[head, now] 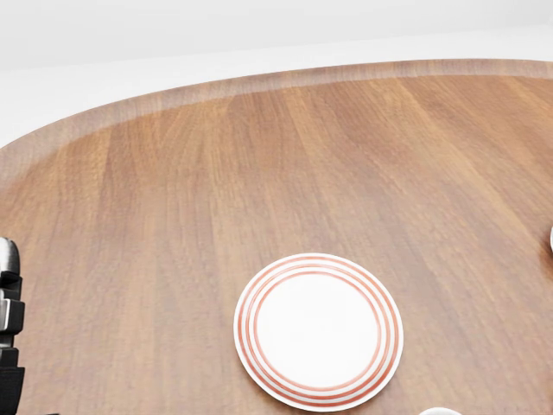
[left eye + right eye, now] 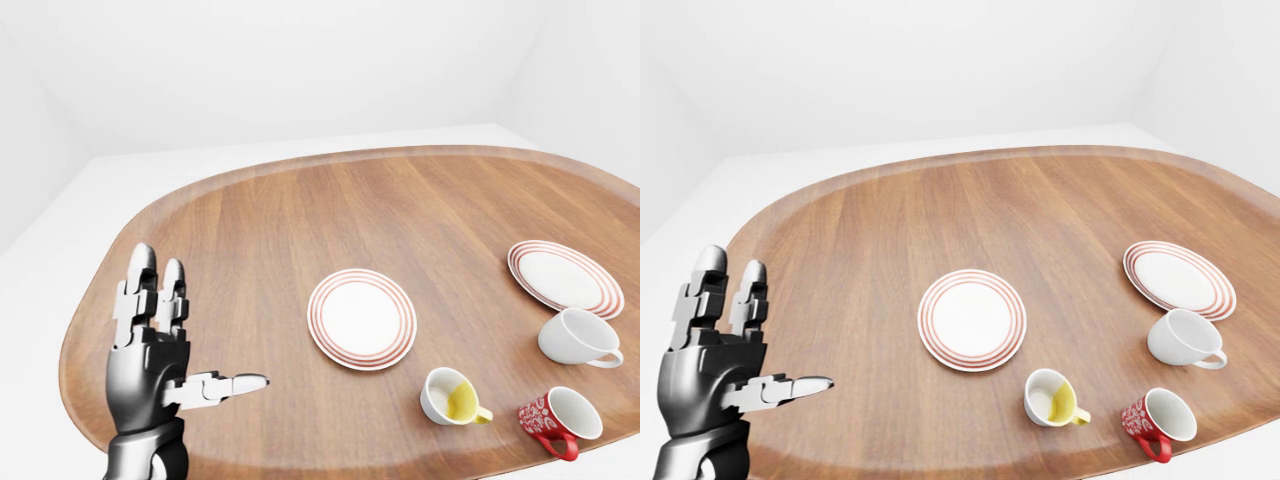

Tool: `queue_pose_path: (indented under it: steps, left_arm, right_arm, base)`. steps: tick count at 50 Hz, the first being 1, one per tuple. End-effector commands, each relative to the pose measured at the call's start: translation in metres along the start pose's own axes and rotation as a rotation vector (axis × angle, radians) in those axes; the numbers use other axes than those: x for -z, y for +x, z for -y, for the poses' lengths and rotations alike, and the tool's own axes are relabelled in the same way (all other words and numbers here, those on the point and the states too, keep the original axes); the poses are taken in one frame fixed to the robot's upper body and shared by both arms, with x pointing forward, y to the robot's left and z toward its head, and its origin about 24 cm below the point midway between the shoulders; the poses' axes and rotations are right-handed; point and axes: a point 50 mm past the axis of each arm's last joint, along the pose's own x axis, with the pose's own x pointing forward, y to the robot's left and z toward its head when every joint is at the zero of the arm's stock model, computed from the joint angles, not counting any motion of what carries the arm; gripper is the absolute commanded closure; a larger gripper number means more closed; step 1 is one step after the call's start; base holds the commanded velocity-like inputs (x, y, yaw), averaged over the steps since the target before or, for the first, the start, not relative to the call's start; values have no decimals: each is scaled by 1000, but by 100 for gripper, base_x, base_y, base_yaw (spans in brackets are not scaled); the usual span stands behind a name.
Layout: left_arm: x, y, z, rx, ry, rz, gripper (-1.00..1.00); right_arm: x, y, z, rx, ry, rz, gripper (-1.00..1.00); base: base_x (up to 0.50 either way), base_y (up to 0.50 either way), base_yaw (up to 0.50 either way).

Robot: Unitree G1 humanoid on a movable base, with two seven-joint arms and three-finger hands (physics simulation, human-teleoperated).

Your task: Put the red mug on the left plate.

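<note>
Left-eye view: the metal left hand (image 2: pixel 160 355) stands spread open, empty, over the oval wooden table (image 2: pixel 260 230). The red patterned mug (image 2: pixel 556 420) stands upright far to the hand's right, nearer the camera than the red-ringed white left plate (image 2: pixel 361 318).

Head view: only that plate, the hand's edge, a white cup's rim and another object's edge show.

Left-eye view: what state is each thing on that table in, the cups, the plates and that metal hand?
red mug: upright, mouth up, untouched.
yellow mug: upright, empty.
white mug: upright, empty.
left plate: flat on the table, nothing on it.
right plate: flat, nothing on it.
left hand: open, fingers spread, holding nothing.
right hand: not in view.
</note>
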Motion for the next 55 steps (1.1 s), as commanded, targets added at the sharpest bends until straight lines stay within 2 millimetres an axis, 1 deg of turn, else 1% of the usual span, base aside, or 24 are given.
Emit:
queue_pose_path:
  steps: [1, 4, 7, 10, 12, 13, 18, 24, 28, 30, 33, 37, 40, 43, 46, 49, 51, 52, 54, 55]
  left_arm:
    - [1, 0, 1, 3, 2, -3, -100]
    - [1, 0, 2, 5, 2, -4, -100]
    - [1, 0, 2, 4, 2, -4, -100]
    - [1, 0, 1, 4, 1, -4, -100]
    - [1, 0, 1, 3, 1, -4, -100]
    - [1, 0, 1, 3, 1, -3, -100]
    - [0, 0, 1, 4, 1, -4, -100]
    - [1, 0, 2, 5, 1, -5, -100]
    - [1, 0, 2, 7, 1, -6, -100]
    - [1, 0, 1, 6, 1, -8, -100]
    - [1, -1, 1, 4, 0, -7, -100]
    - [1, 0, 1, 6, 1, -7, -100]
    - [1, 0, 2, 8, 1, -7, -100]
    - [1, 0, 2, 8, 2, -6, -100]
    - [1, 0, 3, 9, 3, -5, -100]
    - [0, 0, 2, 7, 2, -3, -100]
    - [1, 0, 2, 8, 2, -6, -100]
    - [1, 0, 2, 8, 2, -6, -100]
    - [1, 0, 2, 8, 2, -7, -100]
    - [1, 0, 2, 7, 1, -6, -100]
  right_arm:
    - [-16, 13, 9, 38, -37, 73, -100]
    - [-19, 15, 13, 59, -57, 85, -100]
    - [-29, 21, 18, 70, -70, 145, -100]
    - [-31, 23, 19, 70, -62, 167, -100]
    - [-29, 25, 16, 63, -49, 161, -100]
    - [-25, 26, 13, 53, -33, 148, -100]
    - [-17, 25, 13, 49, -14, 125, -100]
    - [-16, 26, 14, 62, -14, 122, -100]
    - [-28, 28, 13, 84, -32, 156, -100]
    - [-33, 29, 16, 110, -32, 183, -100]
    - [-35, 30, 19, 130, -13, 210, -100]
    - [-38, 37, 18, 128, 9, 240, -100]
    - [-50, 49, 14, 106, -11, 281, -100]
    - [-68, 57, 7, 80, -55, 335, -100]
    - [-96, 65, -5, 53, -131, 414, -100]
    - [-110, 68, -11, 36, -140, 435, -100]
    - [-118, 70, -11, 30, -136, 446, -100]
    - [-119, 70, -11, 30, -136, 446, -100]
    - [-128, 75, -9, 27, -124, 460, -100]
    - [-135, 80, -11, 18, -126, 464, -100]
  base:
    - [0, 0, 0]
    - [0, 0, 0]
    - [0, 0, 0]
    - [0, 0, 0]
    - [0, 0, 0]
    - [0, 0, 0]
    - [0, 0, 0]
    - [0, 0, 0]
    - [0, 0, 0]
    - [0, 0, 0]
    - [0, 0, 0]
    - [0, 0, 0]
    - [0, 0, 0]
    - [0, 0, 0]
    - [0, 0, 0]
    - [0, 0, 0]
    - [0, 0, 0]
    - [0, 0, 0]
    - [0, 0, 0]
    - [0, 0, 0]
